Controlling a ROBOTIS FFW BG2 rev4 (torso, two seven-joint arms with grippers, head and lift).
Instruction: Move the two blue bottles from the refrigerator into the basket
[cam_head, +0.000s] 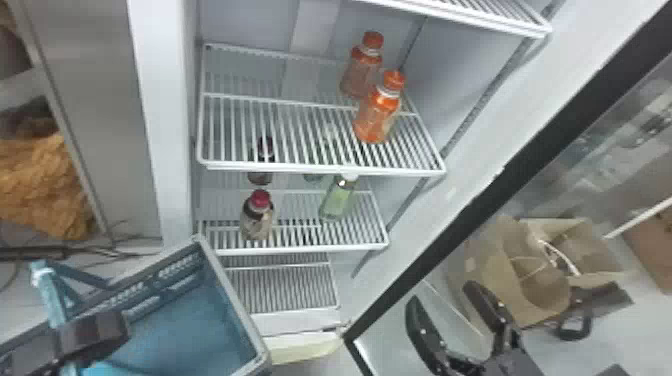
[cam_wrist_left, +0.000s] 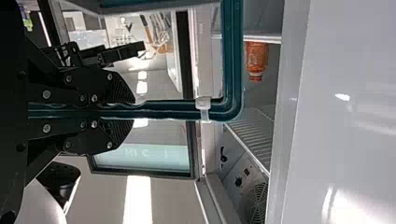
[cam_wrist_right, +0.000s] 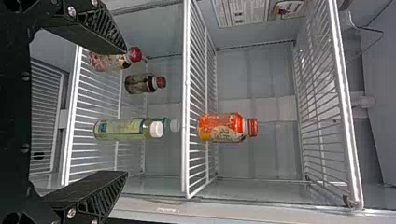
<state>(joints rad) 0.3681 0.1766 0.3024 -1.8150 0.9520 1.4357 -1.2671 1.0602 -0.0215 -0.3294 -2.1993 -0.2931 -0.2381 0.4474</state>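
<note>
My left gripper (cam_head: 92, 332) holds the handle of the blue basket (cam_head: 192, 320); in the left wrist view my left gripper (cam_wrist_left: 133, 110) is shut on the teal handle (cam_wrist_left: 168, 109). Off to the right of the fridge, my right gripper (cam_head: 441, 292) stands open. Seen from its wrist, my right gripper (cam_wrist_right: 126, 112) has a gap between its fingers, with the shelves beyond. A pale green bottle (cam_head: 338, 201) with a white cap stands upright on the middle shelf, seen too as a green bottle (cam_wrist_right: 122, 129). Behind it is a teal bottle (cam_wrist_right: 166, 123), partly hidden.
Two dark bottles with red caps, the front one (cam_head: 257, 220) nearer, share that shelf. Orange bottles (cam_head: 376, 117) stand on the wire shelf (cam_head: 280, 135) above. The open door's black edge (cam_head: 475, 200) slants at the right, near a cardboard box (cam_head: 500, 270).
</note>
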